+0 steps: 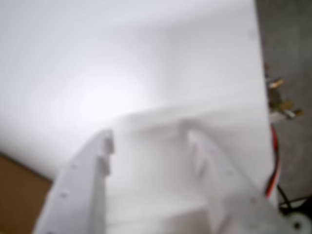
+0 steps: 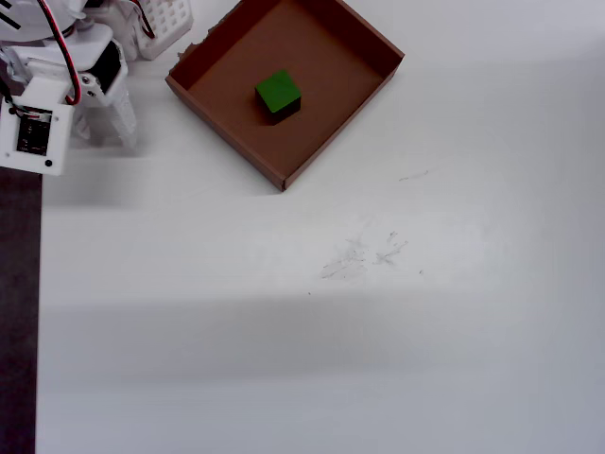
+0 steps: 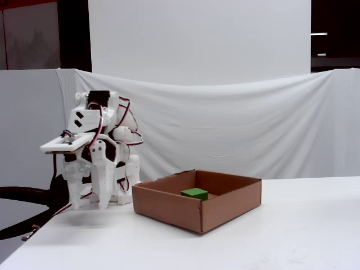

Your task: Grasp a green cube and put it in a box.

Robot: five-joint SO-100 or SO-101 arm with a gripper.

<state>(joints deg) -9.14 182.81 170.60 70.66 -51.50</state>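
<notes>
A green cube (image 2: 279,94) sits on the flat brown floor of a shallow cardboard box (image 2: 333,118) in the overhead view, roughly at the middle of the tray and clear of all four walls. The box lies turned diamond-wise near the top of the white table (image 2: 331,322), one corner pointing toward the camera.

The white arm (image 2: 57,90) stands folded at the table's left edge in that view, just left of the box and apart from it, red wires looping over its joints. Behind it, at the top edge, part of its own white perforated base (image 2: 168,24) shows.

From the fixed view, the cube (image 3: 194,193) shows only its top above the near wall of the box (image 3: 169,207). The arm is hunched to the left of the box, and its tool (image 3: 95,203) points straight down at the table with nothing in it, the tips hanging just above the surface.

The blurred wrist view shows the tool (image 1: 151,139) from behind, its two white fingers (image 1: 83,190) spread with a clear gap between them and only bare white table in that gap. A brown corner of the box (image 1: 17,195) edges in at lower left.

A white cloth backdrop (image 3: 236,124) hangs behind the table.
</notes>
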